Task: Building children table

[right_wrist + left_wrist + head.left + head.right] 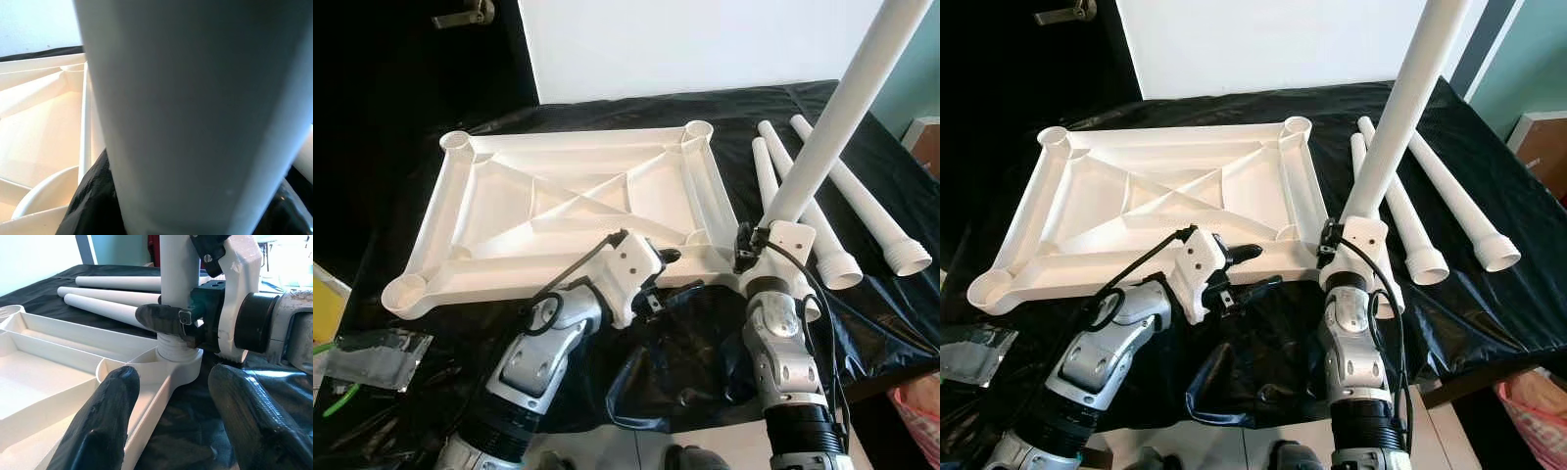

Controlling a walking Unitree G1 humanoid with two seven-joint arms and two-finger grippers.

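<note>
The white plastic table top point(558, 201) lies upside down on a black sheet, with a round socket at each corner. My right gripper point(754, 240) is shut on a white table leg point(832, 117), just above its threaded end. The leg stands nearly upright in the near right corner socket point(183, 364) and leans a little to the right. My left gripper point(680, 276) is open at the top's near edge, just left of that socket. One of its fingers point(105, 416) hangs over the rim and the other over the sheet, holding nothing.
Three loose white legs point(862, 196) lie side by side right of the top. The black sheet point(685, 362) drapes over the table's front edge. A silver foil bag point(377, 354) lies at the near left. A white board point(685, 44) stands behind.
</note>
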